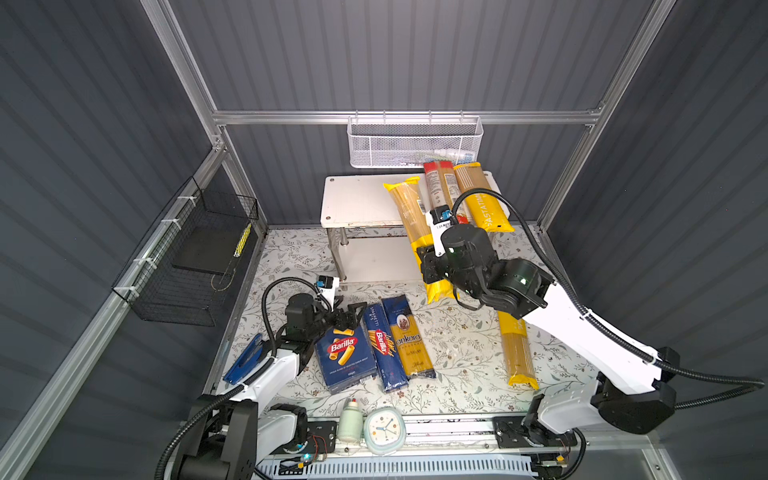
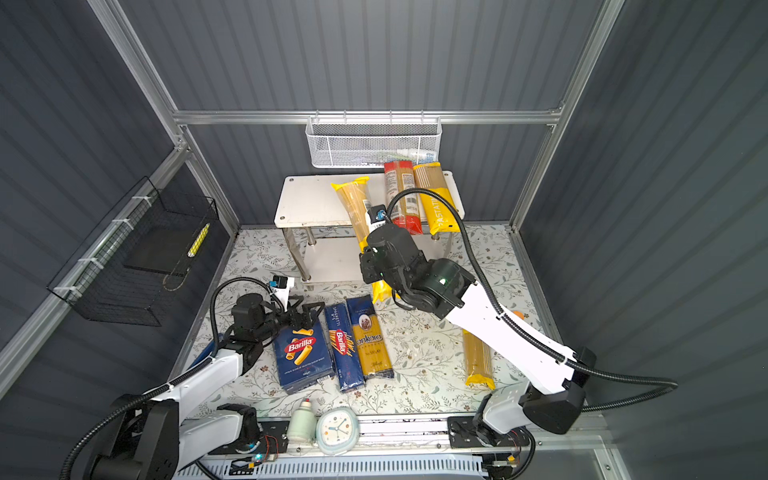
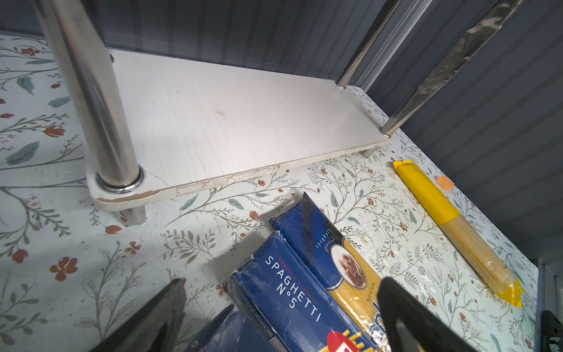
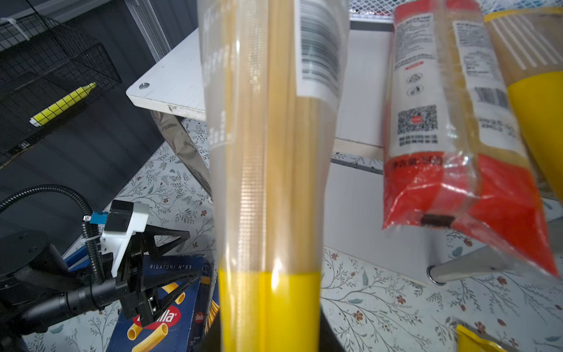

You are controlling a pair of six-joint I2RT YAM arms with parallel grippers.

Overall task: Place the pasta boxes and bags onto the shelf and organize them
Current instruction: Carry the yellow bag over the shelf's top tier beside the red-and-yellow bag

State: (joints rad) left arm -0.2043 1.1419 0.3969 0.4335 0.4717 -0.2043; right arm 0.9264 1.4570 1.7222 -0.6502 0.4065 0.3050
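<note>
My right gripper (image 1: 436,268) (image 4: 268,335) is shut on the yellow lower end of a yellow-and-clear spaghetti bag (image 1: 409,208) (image 4: 268,152). The bag's far end lies tilted over the shelf's (image 1: 357,199) top board. A red bag (image 1: 440,183) and another yellow bag (image 1: 484,199) lie on that board at its right. On the table lie the wide Barilla box (image 1: 347,359), the narrow spaghetti box (image 1: 382,349) (image 3: 292,298), the ankara bag (image 1: 409,336) (image 3: 350,268) and a yellow bag (image 1: 517,353) (image 3: 457,225). My left gripper (image 1: 351,311) (image 3: 283,283) is open over the boxes' far ends and holds nothing.
A white mesh basket (image 1: 413,143) hangs on the back wall above the shelf. A black wire basket (image 1: 187,262) hangs on the left wall. A small bottle (image 1: 350,419) and a clock (image 1: 384,430) stand at the front edge. The shelf's lower board (image 3: 228,122) is bare.
</note>
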